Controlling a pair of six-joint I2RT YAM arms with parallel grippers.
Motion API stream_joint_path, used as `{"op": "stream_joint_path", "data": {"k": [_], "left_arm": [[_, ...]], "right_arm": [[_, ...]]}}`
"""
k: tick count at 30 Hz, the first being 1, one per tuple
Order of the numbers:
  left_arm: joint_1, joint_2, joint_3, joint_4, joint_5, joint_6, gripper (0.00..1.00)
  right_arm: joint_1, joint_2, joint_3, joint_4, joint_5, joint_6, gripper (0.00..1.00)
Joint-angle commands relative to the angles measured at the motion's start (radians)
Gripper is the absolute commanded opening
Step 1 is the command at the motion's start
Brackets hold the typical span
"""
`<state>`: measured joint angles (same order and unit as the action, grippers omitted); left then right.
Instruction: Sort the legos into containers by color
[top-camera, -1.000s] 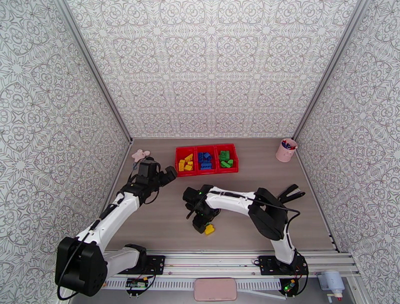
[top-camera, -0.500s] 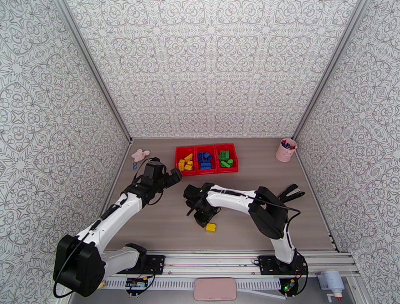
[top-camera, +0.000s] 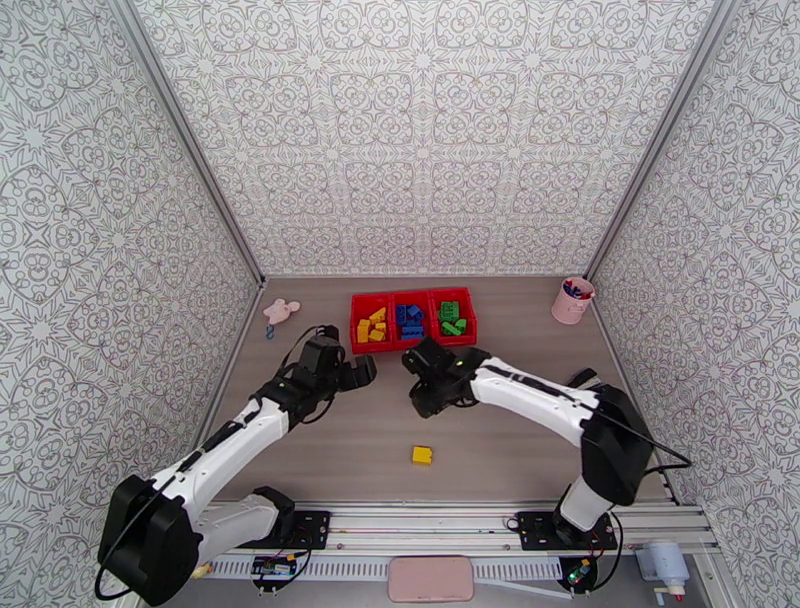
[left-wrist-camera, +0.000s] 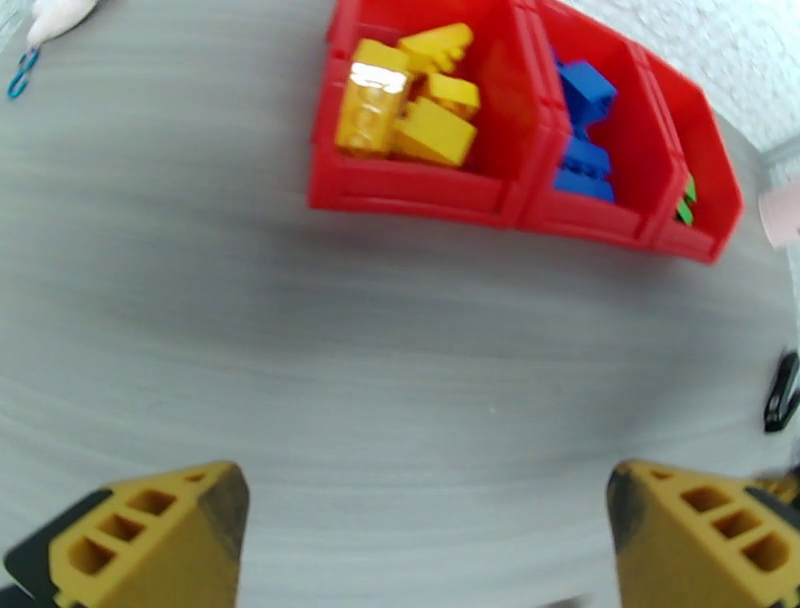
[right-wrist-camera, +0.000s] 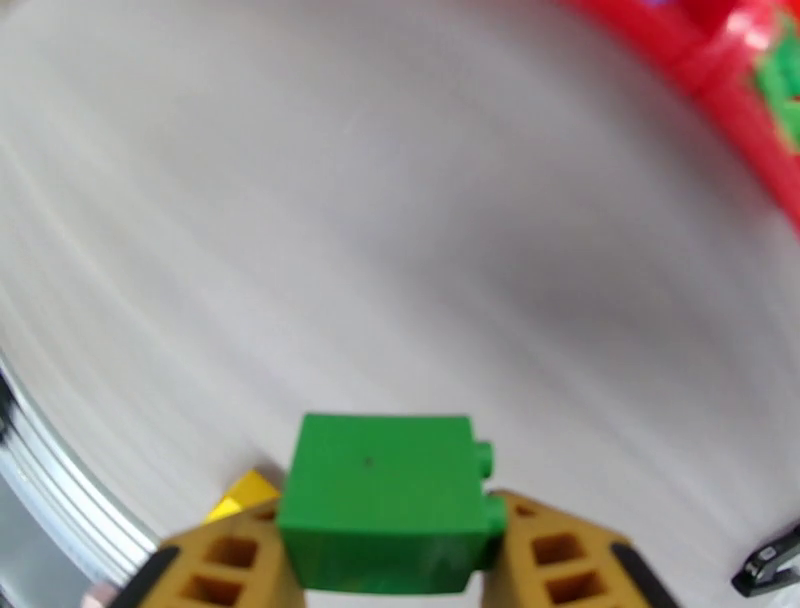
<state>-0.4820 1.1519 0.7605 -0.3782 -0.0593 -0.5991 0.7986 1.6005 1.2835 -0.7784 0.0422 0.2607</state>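
The right gripper (right-wrist-camera: 392, 565) is clamping a green brick (right-wrist-camera: 382, 485) near the red three-compartment tray (top-camera: 413, 345). The left gripper (left-wrist-camera: 425, 525) is hanging wide open and empty beside it, and one yellow brick (top-camera: 422, 455) is lying loose on the table (top-camera: 500, 462).

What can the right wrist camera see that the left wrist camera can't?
Right wrist camera: a green brick pinched in the right end effector, and a corner of a yellow brick lying on the table. Left wrist camera: the left end effector, open with nothing in it, plus the yellow bricks and blue bricks sitting in their own compartments. Both: the red tray and the grey-brown table.
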Motion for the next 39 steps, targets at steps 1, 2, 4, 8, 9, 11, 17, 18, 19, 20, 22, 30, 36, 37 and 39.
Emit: {"op": "stream_joint_path", "data": {"k": [1, 2, 4, 8, 9, 11, 17, 18, 19, 20, 22, 30, 36, 37, 39], "left_arm": [[-0.062, -0.015, -0.016, -0.017, -0.040, 0.021, 1.00], [-0.084, -0.015, -0.018, -0.026, -0.050, 0.010, 1.00], [-0.135, -0.016, -0.028, -0.033, -0.066, -0.021, 1.00], [-0.244, -0.016, -0.039, -0.060, -0.110, -0.088, 1.00], [-0.278, -0.016, -0.039, -0.073, -0.126, -0.106, 1.00], [-0.333, -0.014, -0.038, -0.101, -0.155, -0.142, 1.00], [-0.452, -0.006, -0.018, -0.182, -0.214, -0.233, 1.00], [-0.466, -0.008, -0.016, -0.195, -0.223, -0.244, 1.00], [-0.478, -0.010, -0.017, -0.203, -0.226, -0.254, 1.00], [-0.483, -0.012, -0.017, -0.208, -0.224, -0.262, 1.00], [-0.494, -0.014, -0.019, -0.215, -0.217, -0.277, 1.00], [-0.510, 0.046, 0.051, -0.275, -0.198, -0.294, 0.99], [-0.535, 0.184, 0.209, -0.472, -0.118, -0.340, 1.00], [-0.545, 0.212, 0.236, -0.492, -0.103, -0.342, 1.00], [-0.563, 0.265, 0.278, -0.508, -0.071, -0.343, 1.00]], "right_arm": [[-0.106, -0.046, -0.024, 0.131, 0.038, 0.061, 0.36], [-0.137, -0.047, -0.019, 0.153, 0.031, 0.063, 0.36], [-0.212, -0.028, 0.012, 0.198, 0.011, 0.059, 0.36], [-0.316, 0.085, 0.131, 0.228, -0.020, 0.050, 0.35], [-0.338, 0.123, 0.171, 0.229, -0.029, 0.048, 0.35], [-0.370, 0.202, 0.248, 0.225, -0.048, 0.045, 0.35], [-0.424, 0.429, 0.484, 0.162, -0.089, 0.050, 0.34], [-0.425, 0.457, 0.511, 0.160, -0.102, 0.044, 0.34], [-0.426, 0.485, 0.539, 0.153, -0.108, 0.045, 0.34], [-0.426, 0.509, 0.562, 0.144, -0.114, 0.047, 0.34], [-0.426, 0.564, 0.617, 0.114, -0.110, 0.049, 0.35], [-0.427, 0.613, 0.686, 0.097, -0.105, 0.018, 0.67], [-0.428, 0.445, 0.513, 0.148, -0.086, -0.021, 0.97], [-0.429, 0.408, 0.466, 0.161, -0.084, -0.024, 0.98], [-0.431, 0.337, 0.376, 0.188, -0.081, -0.029, 0.99]]}}
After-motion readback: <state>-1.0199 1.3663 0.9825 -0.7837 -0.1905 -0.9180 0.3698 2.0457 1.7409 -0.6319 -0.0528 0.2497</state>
